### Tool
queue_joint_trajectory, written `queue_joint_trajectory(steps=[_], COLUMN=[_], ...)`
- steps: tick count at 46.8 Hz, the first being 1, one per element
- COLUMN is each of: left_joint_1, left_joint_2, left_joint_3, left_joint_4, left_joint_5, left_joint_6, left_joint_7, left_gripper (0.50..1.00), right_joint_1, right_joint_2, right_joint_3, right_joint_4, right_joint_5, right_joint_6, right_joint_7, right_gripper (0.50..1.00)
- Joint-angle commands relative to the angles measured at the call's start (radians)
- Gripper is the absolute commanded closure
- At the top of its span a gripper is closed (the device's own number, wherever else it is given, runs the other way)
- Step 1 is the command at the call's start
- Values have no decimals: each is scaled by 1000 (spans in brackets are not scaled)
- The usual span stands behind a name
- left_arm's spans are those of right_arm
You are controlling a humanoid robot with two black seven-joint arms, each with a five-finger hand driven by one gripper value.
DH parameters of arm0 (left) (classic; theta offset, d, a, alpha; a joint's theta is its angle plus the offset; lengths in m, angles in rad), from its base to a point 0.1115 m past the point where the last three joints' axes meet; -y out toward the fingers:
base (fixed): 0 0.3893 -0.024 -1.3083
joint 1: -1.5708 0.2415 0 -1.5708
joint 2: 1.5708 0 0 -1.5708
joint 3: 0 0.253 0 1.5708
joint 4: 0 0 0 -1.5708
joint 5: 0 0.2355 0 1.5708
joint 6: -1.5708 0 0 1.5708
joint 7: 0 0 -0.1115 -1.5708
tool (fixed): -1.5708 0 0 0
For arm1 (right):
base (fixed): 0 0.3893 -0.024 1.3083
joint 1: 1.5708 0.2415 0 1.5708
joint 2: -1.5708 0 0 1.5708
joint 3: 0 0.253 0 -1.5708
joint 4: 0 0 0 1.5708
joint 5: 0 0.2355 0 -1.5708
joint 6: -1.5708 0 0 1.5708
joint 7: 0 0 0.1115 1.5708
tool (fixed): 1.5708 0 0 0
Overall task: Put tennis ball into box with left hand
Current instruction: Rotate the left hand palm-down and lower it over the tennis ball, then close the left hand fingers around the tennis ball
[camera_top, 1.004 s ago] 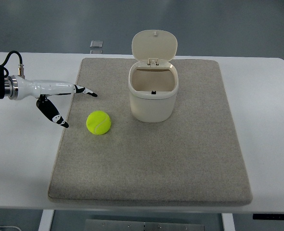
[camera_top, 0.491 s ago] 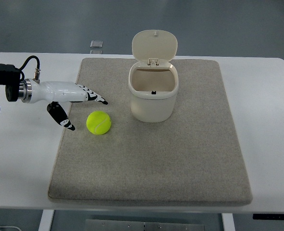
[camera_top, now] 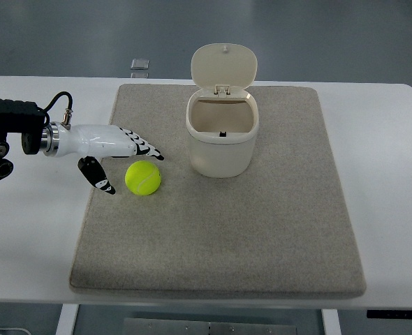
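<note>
Task is sitting at the early reach stage, nothing delivered yet. Left hand (camera_top: 115,157) is hovering over the left part of the mat (camera_top: 262,230), fingers (camera_top: 144,148) spread wide and stretching toward the ball (camera_top: 143,177), thumb hanging lower at the ball's left side, so the hand is bracketing the ball from the upper left w/o closing on it; holding nothing. Whether any fingertip is touching the ball is hard to tell from this steep angle, looks like a small gap. Ball is resting on the mat, left of the box (camera_top: 221,143) and apart from it, nearer the robot's side than the box. Box is standing upright in the mat's far-middle area, lid (camera_top: 224,65) flipped up and leaning back on its hinge, so the opening is facing up and ready. Inside is looking empty; there's a small dark spot on the front rim, prob. part of the lid mechanism, can't say for sure. Still left, as I'm judging it: close on the ball, lift, carry right over the rim, release. Right hand isn't showing anywhere. Table (camera_top: 401,209) is white, w/ a small clear item (camera_top: 140,64) lying at its far edge.
</note>
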Motion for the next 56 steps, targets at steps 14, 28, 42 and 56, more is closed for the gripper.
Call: queue_joint_trajectory(steps=[14, 28, 42, 56], left_joint_1=[0, 0, -15, -41], left_joint_2=[-10, -23, -4, 160], left_joint_3=[8, 9, 8, 6], left_joint_4=[0, -2, -2, -75], left_joint_5=[40, 42, 42, 35], left_joint_6=[0, 0, 2, 15], left_joint_7=[1, -1, -1, -39], left_gripper=[651, 754, 1000, 1000], right_joint_1=[0, 0, 0, 0], right_joint_2=[0, 0, 0, 0], right_joint_3=[0, 0, -1, 0], right_joint_4=[0, 0, 0, 0], right_joint_5=[0, 0, 0, 0], right_joint_6=[0, 0, 0, 0], right_joint_7=[0, 0, 0, 0], right_gripper=[562, 562, 562, 562])
